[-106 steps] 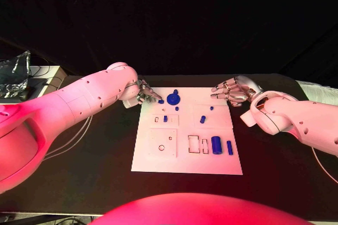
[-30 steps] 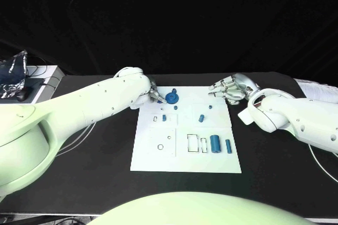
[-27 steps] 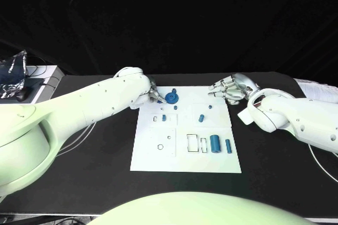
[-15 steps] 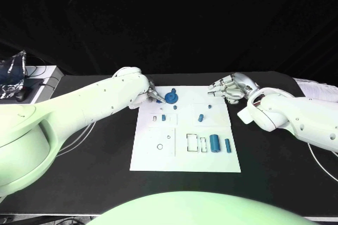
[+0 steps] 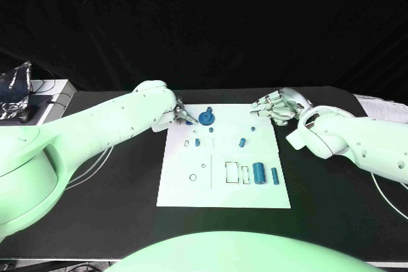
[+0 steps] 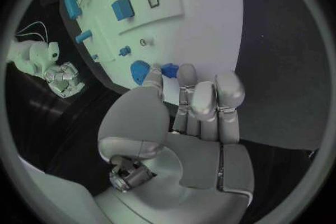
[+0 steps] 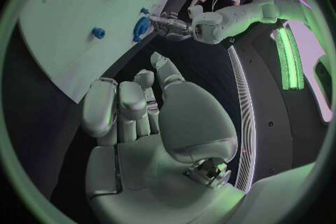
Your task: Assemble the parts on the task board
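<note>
Near edge of board: in the head view the task board lies in the middle of the frame on the black table; its near part is bare white.
Board middle: a square outline with a small hole sits left of centre; right of it are two rectangular slots, then a thick blue cylinder and a thinner blue pin lying side by side.
Board further up: a short blue peg and a tilted blue peg sit in the next row; two small blue studs lie beyond them.
Far left corner of board: a round blue part sits here, just beside the left hand.
Left hand: the left hand is at the board's upper left corner. The left wrist view shows what the head view hides: the fingers lie close together and curled, their tips over the board edge next to the round blue part and a small blue piece. Whether a fingertip touches either one, I cannot tell; nothing is plainly held.
Right hand: the right hand hovers at the board's upper right corner, fingers curled loosely inward with nothing in them; the right wrist view shows the same, off the board's edge.
Writing: no readable labels.
</note>
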Tool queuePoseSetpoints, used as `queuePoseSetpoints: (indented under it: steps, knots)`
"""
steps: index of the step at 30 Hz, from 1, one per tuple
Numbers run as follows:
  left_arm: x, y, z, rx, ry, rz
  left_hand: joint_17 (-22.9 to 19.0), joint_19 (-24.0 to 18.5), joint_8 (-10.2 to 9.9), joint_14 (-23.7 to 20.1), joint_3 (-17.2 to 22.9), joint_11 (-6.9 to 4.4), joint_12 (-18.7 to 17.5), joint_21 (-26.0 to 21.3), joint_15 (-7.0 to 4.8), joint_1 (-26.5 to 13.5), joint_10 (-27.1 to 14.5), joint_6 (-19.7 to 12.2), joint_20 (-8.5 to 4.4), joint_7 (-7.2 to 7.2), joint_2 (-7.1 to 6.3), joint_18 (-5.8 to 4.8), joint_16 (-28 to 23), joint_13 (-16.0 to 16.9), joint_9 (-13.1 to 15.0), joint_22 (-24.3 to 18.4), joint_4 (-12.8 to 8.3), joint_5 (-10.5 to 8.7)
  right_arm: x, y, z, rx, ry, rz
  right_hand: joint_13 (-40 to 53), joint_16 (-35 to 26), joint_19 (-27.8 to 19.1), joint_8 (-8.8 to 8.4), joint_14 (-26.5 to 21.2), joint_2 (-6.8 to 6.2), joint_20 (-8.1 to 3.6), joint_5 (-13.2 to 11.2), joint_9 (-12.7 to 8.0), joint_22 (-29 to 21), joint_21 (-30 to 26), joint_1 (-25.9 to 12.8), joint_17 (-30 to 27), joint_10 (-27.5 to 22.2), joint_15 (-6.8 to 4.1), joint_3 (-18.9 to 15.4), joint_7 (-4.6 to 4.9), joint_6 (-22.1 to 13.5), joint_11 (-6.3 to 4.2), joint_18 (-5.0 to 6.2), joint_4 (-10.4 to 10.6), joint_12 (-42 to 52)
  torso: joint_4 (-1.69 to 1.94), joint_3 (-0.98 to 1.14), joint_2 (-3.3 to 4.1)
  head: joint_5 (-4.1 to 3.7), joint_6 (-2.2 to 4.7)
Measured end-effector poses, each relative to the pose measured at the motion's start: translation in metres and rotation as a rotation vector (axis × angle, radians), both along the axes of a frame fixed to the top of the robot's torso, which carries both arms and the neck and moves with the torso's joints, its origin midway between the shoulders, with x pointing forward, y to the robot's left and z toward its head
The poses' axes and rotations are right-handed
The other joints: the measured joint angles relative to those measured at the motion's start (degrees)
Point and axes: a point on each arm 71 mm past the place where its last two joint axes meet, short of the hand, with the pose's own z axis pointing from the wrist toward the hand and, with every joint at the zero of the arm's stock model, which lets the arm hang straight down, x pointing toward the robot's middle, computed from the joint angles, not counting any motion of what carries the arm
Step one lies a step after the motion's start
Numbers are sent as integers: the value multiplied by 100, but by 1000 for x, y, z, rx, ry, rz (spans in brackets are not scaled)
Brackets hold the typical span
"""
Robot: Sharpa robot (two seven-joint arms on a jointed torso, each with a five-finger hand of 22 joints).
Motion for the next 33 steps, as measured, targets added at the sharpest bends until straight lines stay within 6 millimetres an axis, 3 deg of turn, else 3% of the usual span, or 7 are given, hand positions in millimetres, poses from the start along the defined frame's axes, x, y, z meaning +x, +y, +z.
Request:
queuePoseSetpoints:
  steps: [5, 11, 19, 25, 26, 30, 33]
  knots:
    - [0, 1, 0, -6, 11, 0, -25, -21, -89, -23, 92, 12, 0, -67, 22, 55, -34, -31, 21, 32, 115, 0, -26, -6, -36, 0, -6, -18, 0, 0, 0, 0, 0, 0, 8, 0, 0, 0, 0, 16, 0, 0, -5, 0, 0, -16, 0, 0, 0, 0, 0, 0, 0, 0, 0, 0, 0, -3, 0, 13, 0]
    - [0, 2, 1, -16, 23, 2, -74, -53, -312, -52, 311, 41, 0, -131, 52, 68, -82, -40, 52, 85, 129, 0, -93, -6, -161, 0, 40, -21, 0, 0, 0, 0, 0, 1, 8, 0, 0, 0, 0, 23, 0, 0, -5, 5, 0, -23, 0, 7, 0, 0, -1, 0, 7, 0, 0, 0, -1, -2, 0, 25, -1]
    - [0, 4, 1, -37, 34, 4, -145, -94, -811, -94, 905, 80, 0, -224, 94, 60, -146, 51, 51, 176, 120, 0, -145, -24, -316, 0, 204, -28, 0, 0, 0, 0, 0, 1, 7, 0, 0, 0, 0, 23, 0, 0, -5, 4, 0, -23, 0, -12, 0, 0, 4, 4, -12, 0, 0, 0, 0, -2, 0, 31, 0]
    - [-1, 7, 2, -52, 40, 6, -196, -113, -1075, -135, 1554, 100, 0, -283, 93, -144, -186, 93, 70, 217, -177, 0, -164, -38, -315, 0, 379, 2, 0, 0, 0, 0, 0, 0, 7, 0, 0, 0, 0, 23, 0, 0, -5, 4, 0, -23, 0, -12, 0, 0, 12, 12, -12, 0, 0, 0, 1, -2, 0, 40, 0]
    - [-1, 7, 2, -54, 41, 7, -203, -113, -1084, -135, 1831, 100, -1, -285, 93, -194, -187, 94, 70, 217, -226, 0, -167, -38, -315, 0, 198, 4, 0, 0, 0, 0, 0, -1, 7, 0, 0, 0, 0, 23, 0, 0, -5, 4, 0, -23, 0, -12, 0, 0, 12, 12, -12, 0, 0, 0, 1, -2, 0, 40, 0]
    - [-2, 10, 2, -61, 47, 9, -238, -134, -1122, -135, 2059, 102, 23, -312, 93, -327, -226, 113, 92, 236, -359, 0, -167, -54, -315, 0, 320, 4, 0, -1, 0, 0, 0, -1, 7, 0, 0, 0, 0, 22, 0, 0, -5, 4, 0, -23, 0, -12, 0, 0, 12, 12, -12, 0, 0, 0, 1, -2, 0, 45, 0]
    - [-2, 11, 2, -65, 50, 10, -253, -134, -1177, -155, 2352, 113, 23, -313, 113, -409, -238, 114, 92, 237, -440, 0, -168, -60, -315, 0, 184, 4, 0, -1, 0, -1, 0, -1, 6, 0, 0, 0, 0, 22, 0, 0, -5, 4, 0, -23, 0, -12, 0, 0, 11, 12, -12, 0, 0, 0, 1, -3, 0, 45, 0]
